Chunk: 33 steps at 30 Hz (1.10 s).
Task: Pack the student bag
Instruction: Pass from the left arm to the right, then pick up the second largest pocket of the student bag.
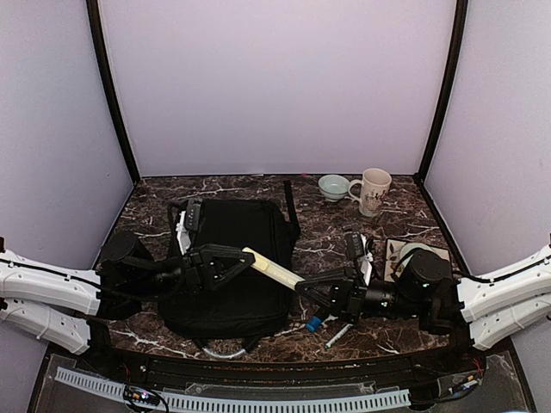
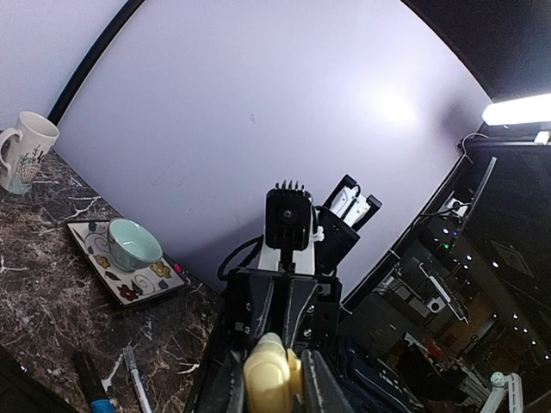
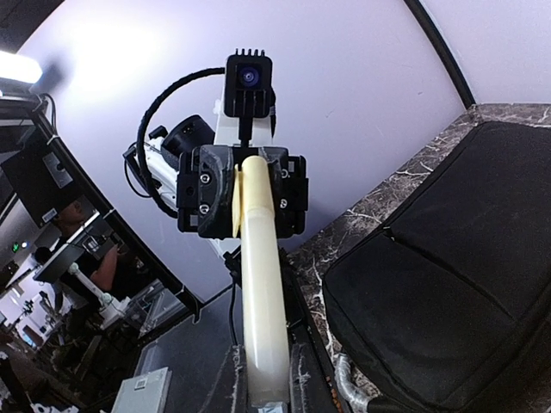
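Your left end effector and right end effector both clamp the cream rod; take the likely floppy student bag by its zippered edge.

The right pincer and left pincer both clamp the same cream bar.

The student bag is plain black, lying toward nine o'clock on the desk, which is dark brown marble with white veins. A pale cream tube spans the black left pincer and the black right pincer. At one o'clock are a white mug with a dark drawing and a pale green bowl. At three o'clock, a square plate bears red and yellow flowers. At six o'clock lies a blue-tipped marker.
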Each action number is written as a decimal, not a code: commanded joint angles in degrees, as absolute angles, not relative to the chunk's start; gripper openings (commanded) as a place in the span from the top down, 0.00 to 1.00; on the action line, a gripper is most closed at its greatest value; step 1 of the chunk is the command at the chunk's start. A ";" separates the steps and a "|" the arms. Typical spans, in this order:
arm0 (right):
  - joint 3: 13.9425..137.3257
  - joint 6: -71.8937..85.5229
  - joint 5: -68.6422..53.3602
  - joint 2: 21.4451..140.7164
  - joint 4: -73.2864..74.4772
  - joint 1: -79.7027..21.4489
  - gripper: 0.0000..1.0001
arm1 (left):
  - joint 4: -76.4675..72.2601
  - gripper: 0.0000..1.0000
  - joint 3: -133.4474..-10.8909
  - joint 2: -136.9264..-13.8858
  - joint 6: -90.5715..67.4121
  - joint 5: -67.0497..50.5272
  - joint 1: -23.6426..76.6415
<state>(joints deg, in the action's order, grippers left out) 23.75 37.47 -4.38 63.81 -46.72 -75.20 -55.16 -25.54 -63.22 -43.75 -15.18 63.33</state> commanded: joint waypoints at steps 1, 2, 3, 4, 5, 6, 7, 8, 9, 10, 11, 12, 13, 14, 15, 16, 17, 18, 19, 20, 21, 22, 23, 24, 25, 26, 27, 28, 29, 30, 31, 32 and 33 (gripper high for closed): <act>25.49 36.99 -4.76 63.58 -49.95 -75.17 1.00 | -54.21 0.94 -25.23 -63.83 -41.32 -13.38 63.46; 25.51 37.00 -3.28 63.30 -48.83 -75.15 1.00 | -52.49 0.89 -25.40 -63.77 -40.51 -12.25 63.46; 25.68 37.08 -1.44 62.99 -47.24 -75.15 1.00 | -49.54 0.74 -26.00 -63.54 -39.08 -10.86 63.46; 25.93 37.21 0.19 62.61 -45.31 -75.17 1.00 | -45.88 0.61 -26.73 -63.14 -37.28 -8.99 63.46; 26.05 37.30 2.19 62.27 -43.63 -75.15 1.00 | -41.51 0.48 -27.65 -62.72 -35.32 -6.94 63.46; 26.18 37.56 4.11 61.99 -41.74 -75.18 1.00 | -36.87 0.38 -28.62 -62.37 -33.07 -4.23 63.46; 26.44 37.80 6.34 61.75 -39.51 -75.15 1.00 | -32.12 0.29 -29.79 -62.13 -30.45 -1.89 63.46; 26.63 38.13 8.42 61.51 -37.67 -75.15 1.00 | -27.37 0.16 -31.15 -62.18 -27.28 -0.29 63.53; 26.75 38.28 10.25 61.22 -35.85 -75.17 1.00 | -22.30 0.08 -32.74 -62.47 -23.82 1.07 63.54; 26.85 38.46 11.98 60.99 -34.32 -75.19 1.00 | -16.39 0.04 -34.80 -62.92 -20.63 2.68 63.76; 26.97 38.66 13.29 60.75 -32.88 -75.21 1.00 | -10.86 0.03 -36.50 -63.33 -17.92 5.83 64.24; 27.00 38.67 14.48 60.48 -31.73 -75.15 1.00 | -6.87 0.03 -37.87 -63.69 -16.09 9.73 64.92; 27.01 38.74 15.73 60.27 -30.60 -75.15 1.00 | -3.68 0.03 -38.70 -63.86 -14.31 15.88 65.73; 26.85 38.91 16.73 59.88 -29.72 -75.15 1.00 | -1.81 0.03 -39.09 -63.89 -12.57 19.83 66.45; 26.69 38.89 17.60 59.52 -29.16 -75.15 1.00 | -0.74 0.03 -39.19 -63.96 -10.85 22.24 67.13; 26.48 38.93 18.14 59.16 -28.88 -75.17 1.00 | 0.45 0.03 -39.38 -64.17 -9.06 23.07 67.41; 26.24 38.93 18.45 58.73 -28.67 -75.16 1.00 | 1.87 0.03 -39.80 -64.74 -7.58 23.27 67.63; 26.09 38.94 18.72 58.34 -28.35 -75.17 1.00 | 3.99 0.03 -40.45 -65.61 -6.64 23.86 67.80; 26.05 38.94 18.83 58.01 -28.02 -75.15 1.00 | 6.00 0.03 -41.11 -66.85 -6.05 25.48 67.94; 26.09 38.94 19.03 57.74 -27.54 -75.15 1.00 | 8.20 0.02 -41.81 -68.37 -5.70 27.63 68.20; 26.07 38.94 19.12 57.49 -27.23 -75.15 1.00 | 10.15 0.02 -42.40 -70.10 -5.57 30.89 68.42; 26.10 38.94 19.23 57.36 -27.02 -75.17 1.00 | 12.32 0.02 -43.09 -73.01 -5.93 34.67 68.54; 26.00 38.95 19.22 57.19 -26.89 -75.15 1.00 | 13.75 0.01 -44.11 -75.36 -6.23 37.67 68.53; 25.95 38.95 19.20 57.10 -26.85 -75.15 1.00 | 14.75 0.01 -44.92 -77.85 -6.55 40.34 68.51; 25.92 39.05 19.21 57.13 -26.91 -75.15 1.00 | 16.03 0.01 -45.97 -80.53 -7.07 42.22 68.55; 25.85 39.13 19.21 57.21 -26.97 -75.15 1.00 | 17.81 0.02 -47.24 -83.11 -8.09 44.27 68.55; 25.74 39.18 19.11 57.25 -27.03 -75.15 1.00 | 19.55 0.01 -48.61 -85.83 -9.27 46.92 68.48; 25.62 39.26 19.08 57.33 -27.06 -75.15 1.00 | 21.30 0.01 -50.01 -88.45 -10.38 49.27 68.47; 25.55 39.35 19.00 57.42 -27.19 -75.15 1.00 | 22.91 0.01 -51.14 -90.72 -11.23 50.95 68.40; 25.48 39.42 18.99 57.41 -27.31 -75.19 1.00 | 24.34 0.01 -52.24 -92.89 -12.28 52.30 68.19; 25.40 39.50 18.87 57.47 -27.40 -75.21 1.00 | 26.26 0.01 -53.36 -94.53 -13.81 53.71 67.85; 25.25 39.54 18.82 57.47 -27.46 -75.15 1.00 | 27.64 0.01 -54.16 -95.88 -15.14 54.77 67.48; 25.28 39.55 18.74 57.46 -27.50 -75.15 1.00 | 28.78 0.01 -54.74 -96.65 -16.25 55.75 67.09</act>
<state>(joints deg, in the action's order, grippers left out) 25.39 39.00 18.06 57.89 -26.06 -75.22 14.52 -54.00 -90.52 -12.01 45.39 69.47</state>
